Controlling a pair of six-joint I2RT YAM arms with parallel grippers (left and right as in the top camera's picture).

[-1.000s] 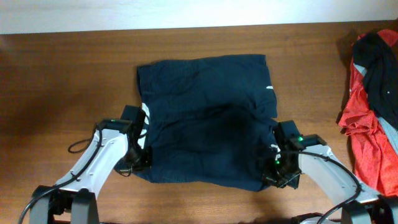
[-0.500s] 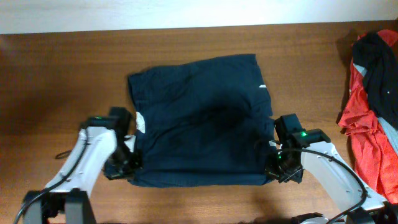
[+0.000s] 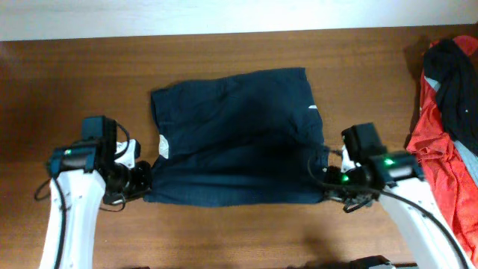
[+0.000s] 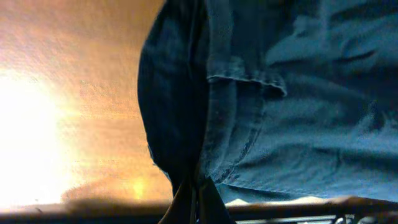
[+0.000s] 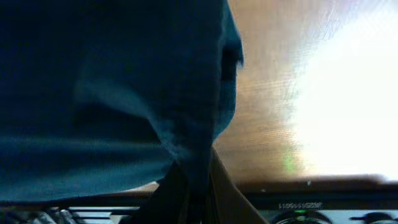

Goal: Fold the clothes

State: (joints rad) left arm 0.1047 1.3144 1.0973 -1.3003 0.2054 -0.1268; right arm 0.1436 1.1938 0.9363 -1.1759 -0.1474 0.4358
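Note:
The dark navy shorts (image 3: 235, 134) lie spread on the wooden table, near edge doubled over, with small white labels at the left and right sides. My left gripper (image 3: 147, 179) is shut on the near left corner of the shorts (image 4: 261, 112); its fingers (image 4: 194, 196) pinch a fold of cloth. My right gripper (image 3: 326, 187) is shut on the near right corner; in the right wrist view the fingers (image 5: 196, 186) clamp the hanging cloth (image 5: 112, 93). Both corners are held slightly above the table.
A heap of red, black and grey garments (image 3: 448, 127) lies at the right edge of the table. Bare wooden table (image 3: 75, 90) surrounds the shorts. A pale wall strip runs along the far edge.
Both grippers have moved outward and away from me with the near corners of the shorts, pulling the near edge taut. The shorts look shorter front to back and have shifted slightly left.

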